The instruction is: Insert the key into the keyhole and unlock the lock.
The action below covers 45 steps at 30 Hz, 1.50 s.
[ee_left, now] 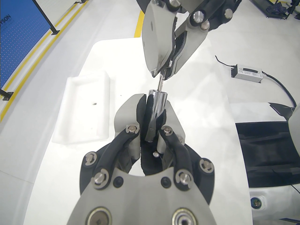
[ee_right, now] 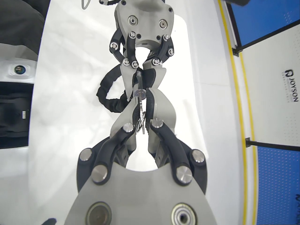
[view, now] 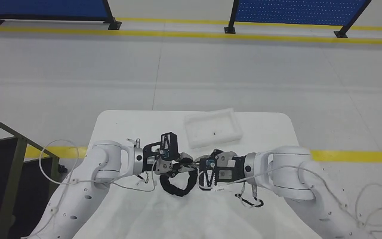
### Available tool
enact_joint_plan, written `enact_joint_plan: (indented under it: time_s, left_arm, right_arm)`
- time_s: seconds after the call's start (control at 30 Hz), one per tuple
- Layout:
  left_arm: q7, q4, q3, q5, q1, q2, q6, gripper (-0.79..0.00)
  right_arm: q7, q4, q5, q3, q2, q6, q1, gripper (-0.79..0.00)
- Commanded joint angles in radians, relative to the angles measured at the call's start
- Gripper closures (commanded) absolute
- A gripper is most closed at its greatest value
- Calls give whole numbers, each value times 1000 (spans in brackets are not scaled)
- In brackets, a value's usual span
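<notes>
Left fingers (ee_left: 126,115) are clamped on the lock (ee_left: 157,105) above the desk (ee_left: 199,118); the key (ee_left: 161,82), pinched in the right fingers (ee_left: 157,43), is set at its keyhole (ee_left: 157,92). Insertion is judged underway: a straight push, then a turn, is required.

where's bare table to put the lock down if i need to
Bare table lies between the tray and each side edge, at the far corners. The middle is crowded: left gripper with the lock, right gripper with the key, black cable loop beside.
</notes>
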Motion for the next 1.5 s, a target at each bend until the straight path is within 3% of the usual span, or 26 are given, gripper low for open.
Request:
enact_joint_plan:
  time_s: [0.0, 0.27, 0.5, 0.53, 0.57, 0.6, 0.83, 1.0, 1.47]
  left_arm:
    - [18, -4, 1, 23, -2, -1, -4, 0]
    - [125, -15, 2, 136, 2, -5, 1, 0]
    - [194, -10, 3, 203, 8, -8, 9, 0]
    - [203, -8, 2, 207, 9, -8, 14, 0]
    - [211, -5, 1, 211, 11, -8, 20, 0]
    - [218, -1, -1, 215, 12, -9, 27, 0]
    - [291, 29, -30, 182, 39, -8, 66, 0]
    - [324, 22, -62, 159, 56, -6, 98, 0]
    - [328, -4, -42, 98, 46, -15, 76, 0]
  right_arm:
    - [45, -3, 94, 1, 1, 67, 6, 0]
    - [148, -9, 308, 34, 4, 324, 25, 0]
    - [160, -7, 356, 42, 6, 407, 16, 0]
    - [158, -8, 359, 42, 6, 410, 14, -77]
    - [156, -7, 363, 42, 7, 413, 12, -363]
    - [146, -7, 371, 45, 7, 416, 10, -785]
    - [31, -9, 317, 140, 17, 412, -55, -785]
    - [-39, 35, 280, 184, 24, 356, -131, -785]
    - [-256, 83, 122, 85, 10, 315, -180, -785]
